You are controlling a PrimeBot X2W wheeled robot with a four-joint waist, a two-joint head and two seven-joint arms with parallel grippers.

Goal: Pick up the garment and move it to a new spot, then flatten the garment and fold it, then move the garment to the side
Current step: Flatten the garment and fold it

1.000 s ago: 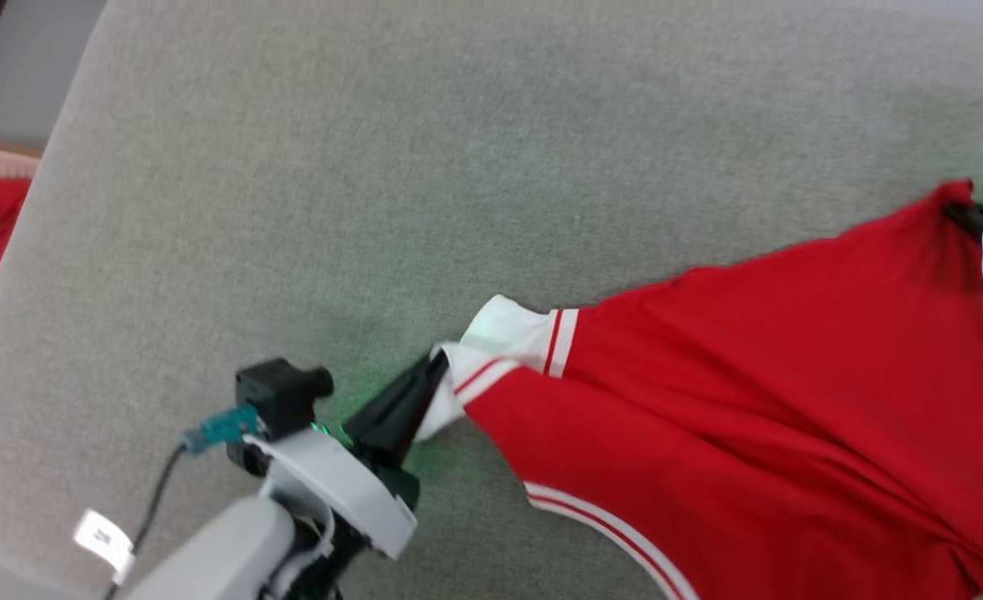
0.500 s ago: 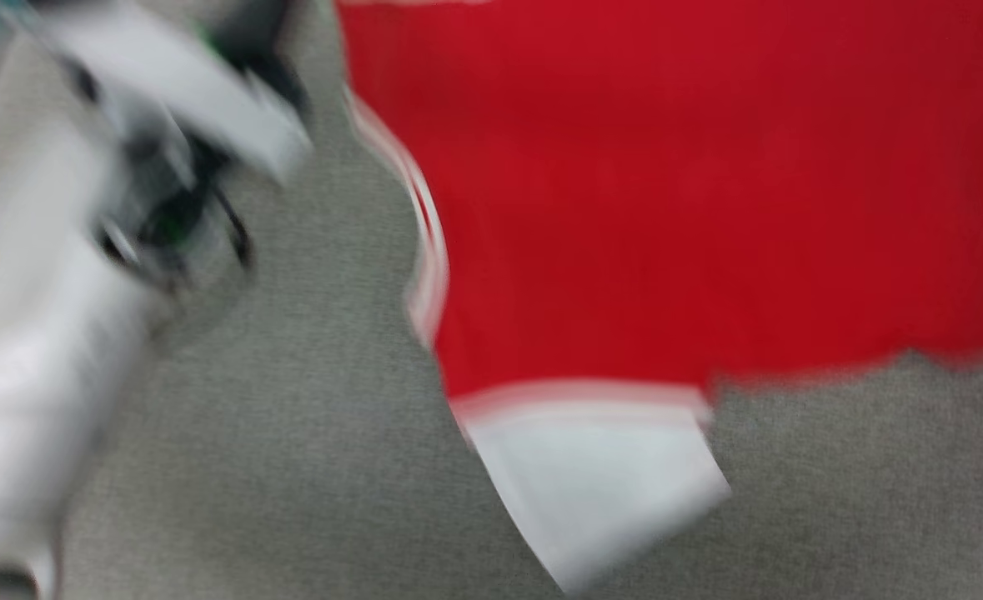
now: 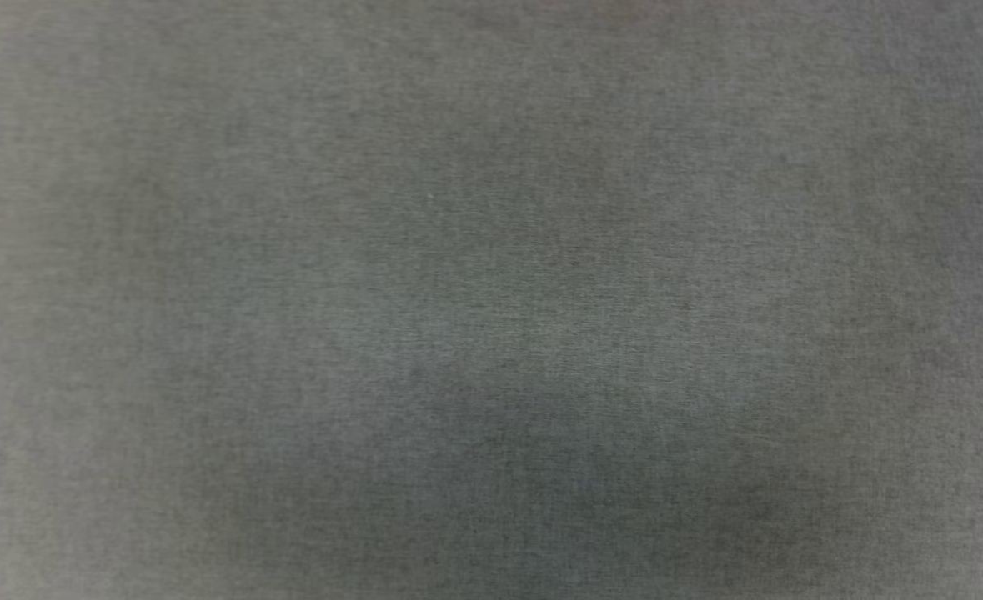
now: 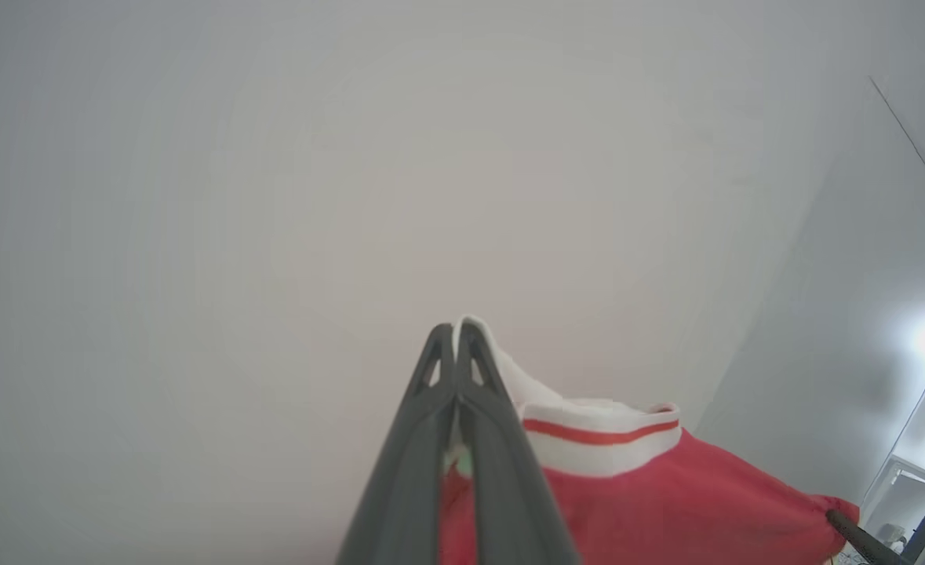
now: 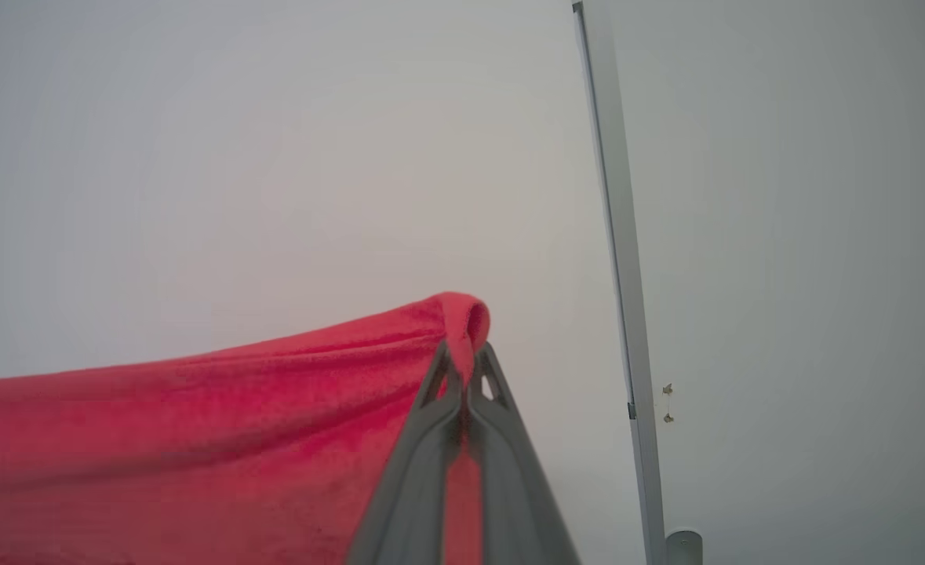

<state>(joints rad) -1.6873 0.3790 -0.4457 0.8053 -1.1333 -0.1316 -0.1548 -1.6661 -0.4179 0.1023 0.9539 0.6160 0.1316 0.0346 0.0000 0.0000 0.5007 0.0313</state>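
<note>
Left end effector is pinched on the white sleeve end of the garment, the right end effector on a red fold of it, so we see the garment hang stretched between them before a plain pale wall. Our head view gives a blurred grey woven surface. Left wrist view shows the red-striped white trim; right wrist view, a pale upright strip nearby.
</note>
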